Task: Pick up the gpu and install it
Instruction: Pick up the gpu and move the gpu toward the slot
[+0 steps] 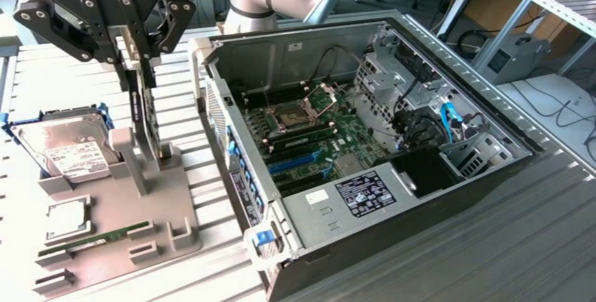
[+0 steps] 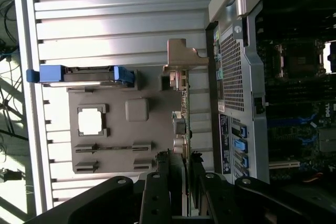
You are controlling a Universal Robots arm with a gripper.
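Note:
The gpu (image 1: 142, 115) is a thin black card seen edge-on. It stands upright with its lower end at the slot of a post on the grey holder tray (image 1: 121, 204), at the exterior view's left. My gripper (image 1: 133, 65) reaches down from above, and its two fingers are shut on the card's upper part. In the wrist view the gpu (image 2: 179, 129) runs out from between the black fingers (image 2: 157, 192) of the gripper (image 2: 178, 179), with its silver bracket and ports showing. The open computer case (image 1: 308, 218) lies just to the exterior view's right of the tray.
On the tray lie a silver hard drive (image 1: 65, 148) in a blue frame, a square chip (image 1: 65, 218) and a green memory stick (image 1: 93, 239). The motherboard (image 1: 317, 134) has blue slots (image 1: 293, 161). Everything rests on a ribbed metal table (image 1: 521, 246).

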